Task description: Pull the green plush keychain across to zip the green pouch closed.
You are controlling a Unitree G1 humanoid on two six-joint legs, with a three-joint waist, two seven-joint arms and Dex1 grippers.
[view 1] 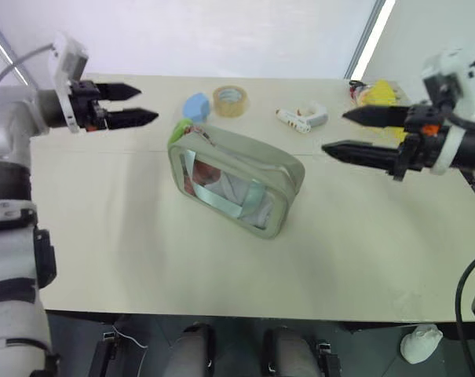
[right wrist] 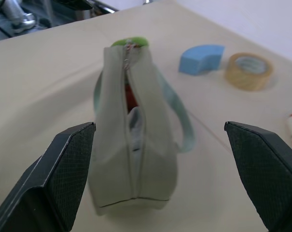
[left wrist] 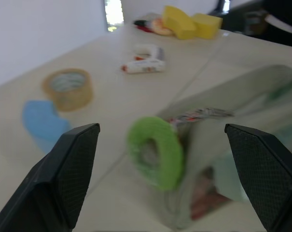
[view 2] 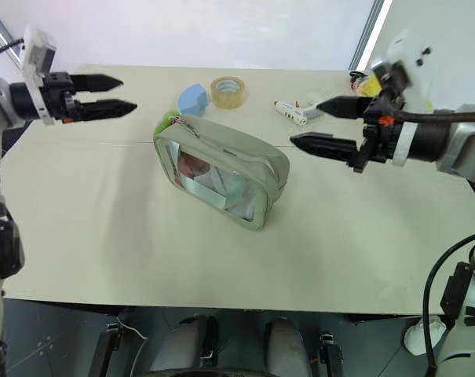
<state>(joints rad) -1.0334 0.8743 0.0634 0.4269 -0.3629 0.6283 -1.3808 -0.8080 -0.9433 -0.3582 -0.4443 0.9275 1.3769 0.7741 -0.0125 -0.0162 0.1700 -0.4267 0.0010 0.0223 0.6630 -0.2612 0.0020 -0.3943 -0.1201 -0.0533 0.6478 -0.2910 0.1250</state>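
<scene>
Two tools hang above the surface (view 1: 143,259), one on each side of the green pouch (view 1: 237,182), and each has its black fingers spread wide with nothing between them. The pouch stands upright near the middle of the surface with its zipper seam on top, and the right wrist view shows that seam gaping along part of its length, so the closing is not yet done. The green plush keychain (left wrist: 155,151) hangs at the pouch's far-left end, beside the blue sponge (view 1: 195,105), which suggests the slider sits at the open end of its run. The left tool (view 1: 127,105) is the nearer to that pad and points toward it, a sensible stance for pinching it. The right tool (view 1: 361,132) faces the pouch's opposite end, probably to brace it against the pull. A tape roll (view 1: 230,100) lies behind, well apart from the pouch.
</scene>
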